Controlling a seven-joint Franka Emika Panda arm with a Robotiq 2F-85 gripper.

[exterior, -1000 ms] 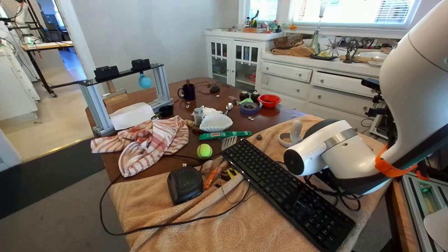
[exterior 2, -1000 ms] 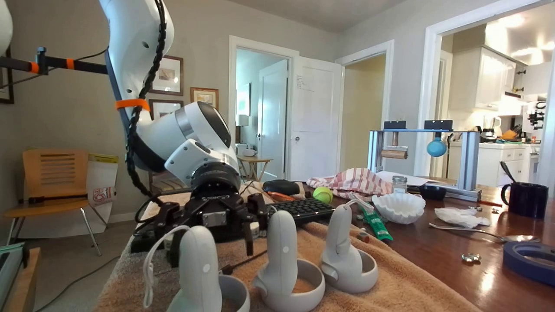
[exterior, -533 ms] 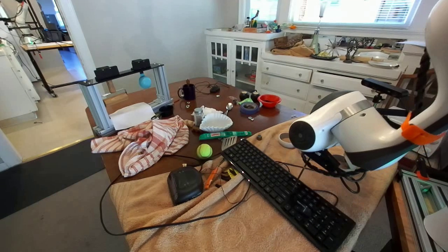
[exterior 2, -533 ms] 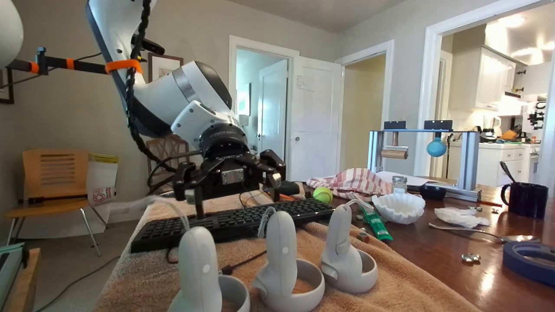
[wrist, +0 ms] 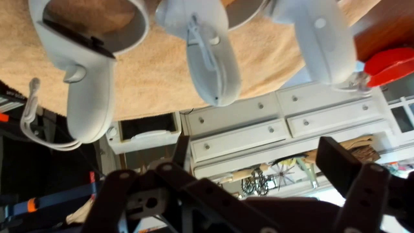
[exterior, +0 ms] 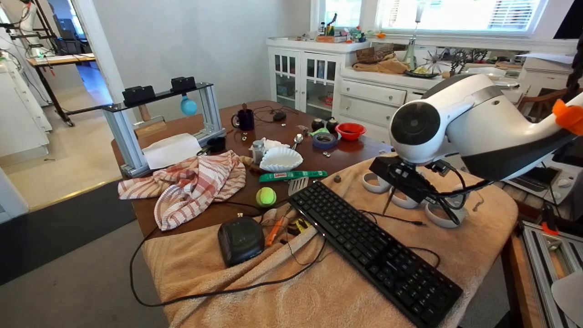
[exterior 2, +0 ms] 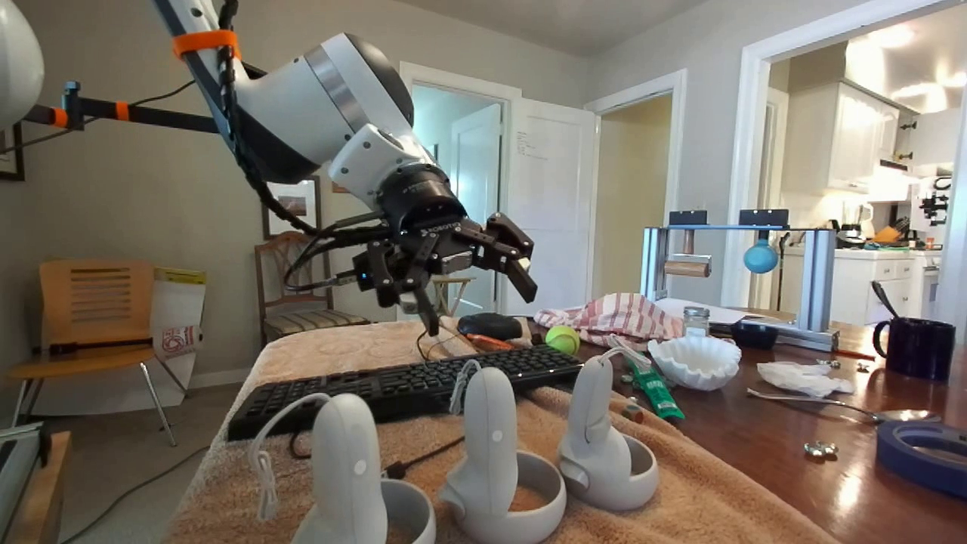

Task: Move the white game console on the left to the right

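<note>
Three near-identical white ring controllers stand in a row on the tan towel (exterior 2: 249, 483), handles up. The left white game console (exterior 2: 347, 461) also shows at the left of the wrist view (wrist: 90, 103). Beside it are the middle controller (exterior 2: 492, 446) and the right controller (exterior 2: 593, 408), also in the wrist view. I cannot tell from looks which one the task names. In an exterior view my gripper partly covers them, and the left console's ring (exterior: 444, 222) shows. My gripper (exterior 2: 481, 308) is open and empty, tilted, raised beyond the controllers above the keyboard; nothing is between its fingers (wrist: 255, 155).
A black keyboard (exterior: 378, 255) lies beside the controllers, with a loose cable (exterior: 391, 217) between. A black boxy device (exterior: 240, 241), a tennis ball (exterior: 266, 197), a green tube (exterior: 291, 176), a white fluted bowl (exterior: 281, 159) and a red bowl (exterior: 350, 131) are also on the table.
My gripper has risen from low beside the left controllers and tilted. The left controller's strap swung out and hangs down again. The rings have come into view behind the gripper.
</note>
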